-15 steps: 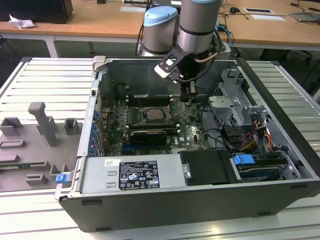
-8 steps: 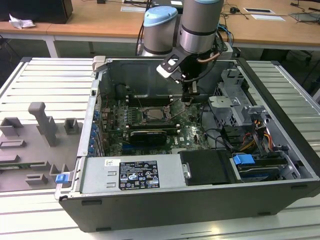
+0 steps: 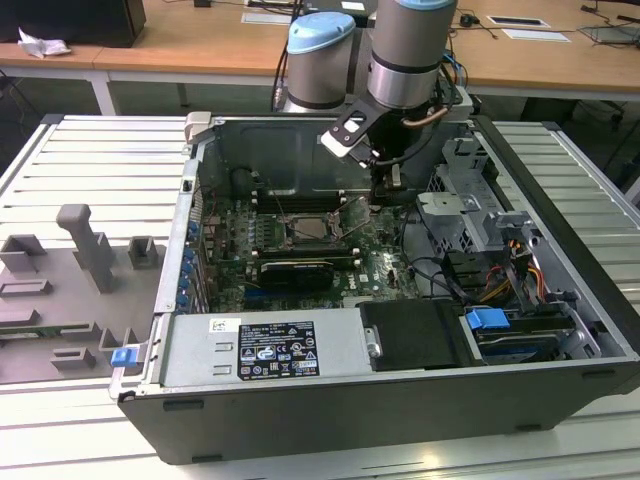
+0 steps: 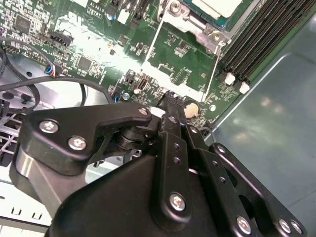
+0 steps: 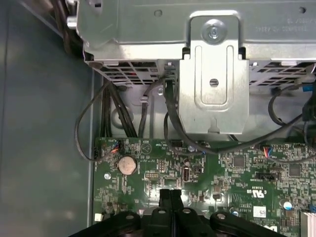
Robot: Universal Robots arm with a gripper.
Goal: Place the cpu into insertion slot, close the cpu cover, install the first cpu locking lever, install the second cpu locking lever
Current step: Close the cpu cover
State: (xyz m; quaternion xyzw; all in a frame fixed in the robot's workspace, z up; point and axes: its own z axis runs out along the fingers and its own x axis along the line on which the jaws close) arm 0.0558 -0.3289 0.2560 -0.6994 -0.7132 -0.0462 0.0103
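Note:
My gripper point(image 3: 384, 198) hangs inside the open computer case, to the exterior view's right of the insertion slot point(image 3: 310, 229). Its black fingers point(image 4: 171, 101) are pressed together with nothing between them, low over the green board near a coin battery point(image 5: 127, 164). In the second wrist view the cpu point(image 4: 219, 6), with a pale beige top, lies in the silver-rimmed slot point(image 4: 195, 25) at the picture's edge. Two thin wire locking levers point(image 4: 149, 48) point(image 4: 212, 66) reach out from the slot over the board. Whether the cpu cover is down I cannot tell.
Black memory slots point(image 4: 256, 42) run beside the socket. A silver drive cage point(image 5: 212, 74) with loose black cables point(image 5: 118, 113) stands close to the gripper. A silver-grey power supply point(image 3: 265, 350) fills the case's front. Grey fixtures point(image 3: 85, 245) sit on the table at the exterior view's left.

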